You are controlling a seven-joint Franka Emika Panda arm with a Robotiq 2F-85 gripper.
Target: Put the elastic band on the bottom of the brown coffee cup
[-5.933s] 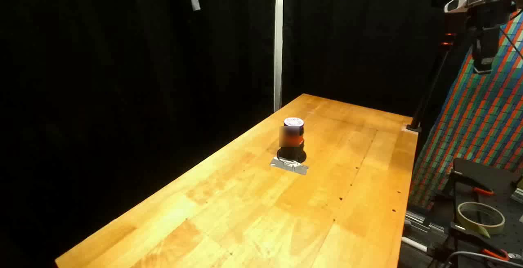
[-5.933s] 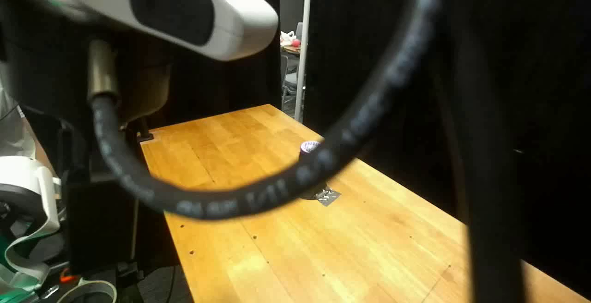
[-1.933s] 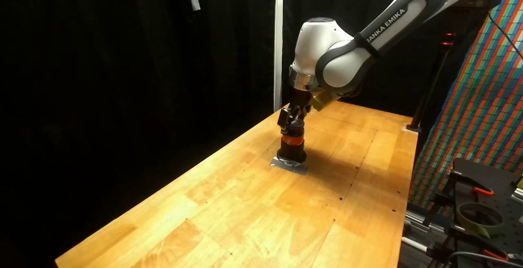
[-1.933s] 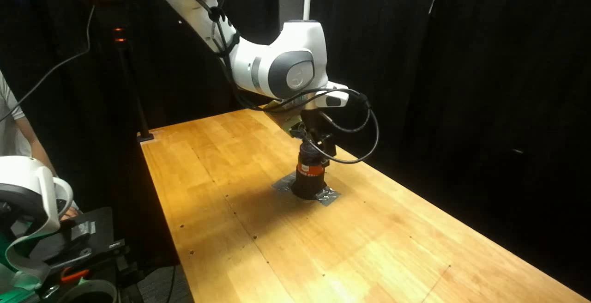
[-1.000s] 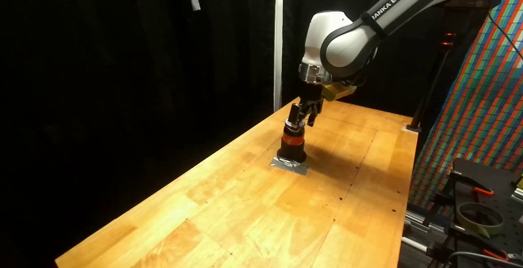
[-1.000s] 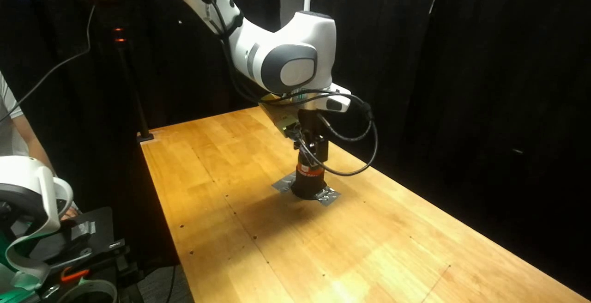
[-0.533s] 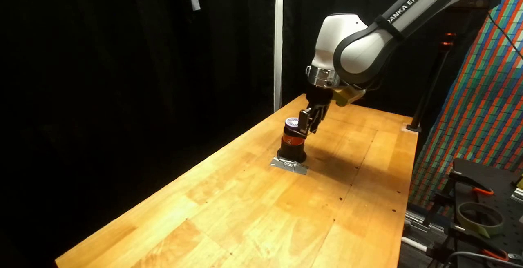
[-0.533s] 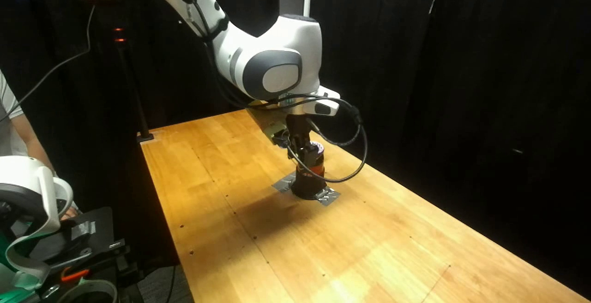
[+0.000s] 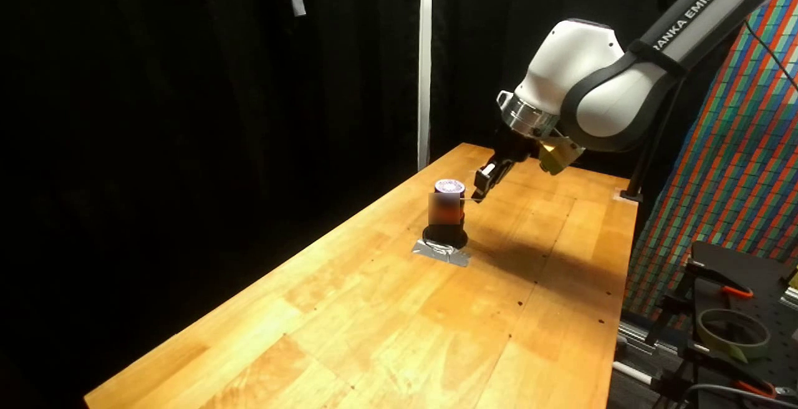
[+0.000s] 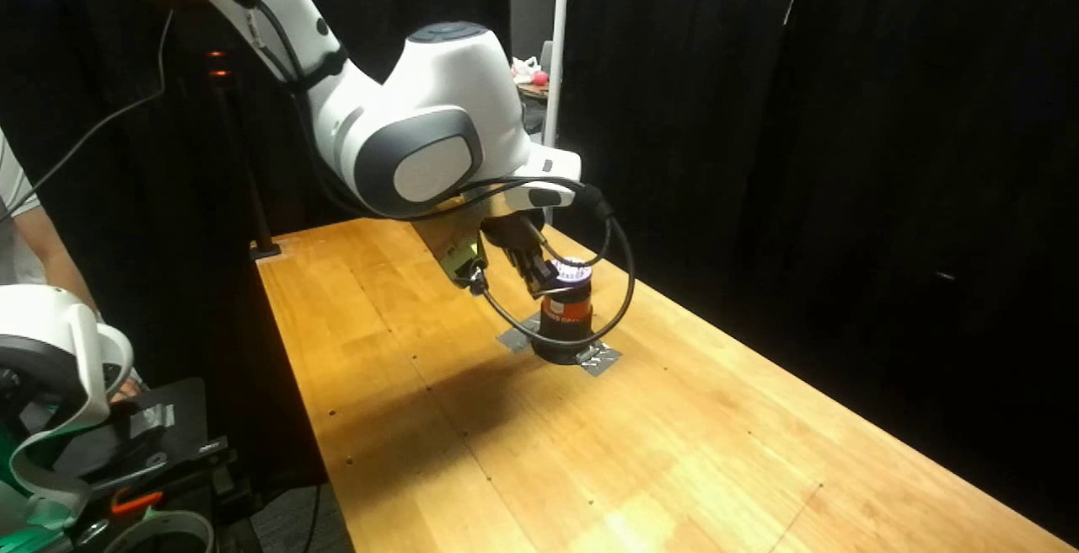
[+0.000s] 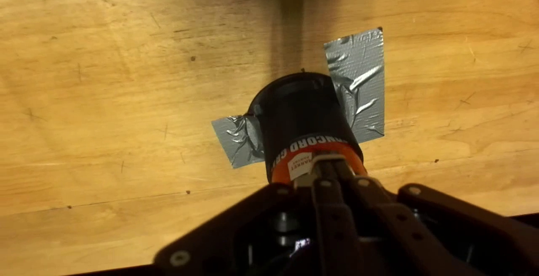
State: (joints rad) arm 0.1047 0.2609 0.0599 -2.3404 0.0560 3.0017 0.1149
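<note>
The brown coffee cup, dark with an orange-red stripe and a white printed top, stands upright in both exterior views (image 9: 444, 234) (image 10: 566, 310) and in the wrist view (image 11: 301, 110). From its upper side a thin pale elastic band (image 9: 470, 199) stretches out to my gripper (image 9: 479, 196). The gripper is tilted beside the cup, apart from it, its fingertips pressed together on the band. The wrist view shows both fingers side by side, with the band (image 11: 328, 157) across the tips. How far the band goes round the cup is hidden.
Silver tape (image 11: 364, 84) fixes the cup's base to the wooden table (image 10: 674, 452). A looping black cable (image 10: 630, 283) hangs from the wrist in front of the cup. A black stand (image 9: 631, 194) is at the far table corner. Black curtains (image 9: 249, 116) hang behind.
The fingers, apart over the cup's top a second ago, have come together. The gripper has moved sideways off the cup and tilted, drawing the band out with it. The cup stays put.
</note>
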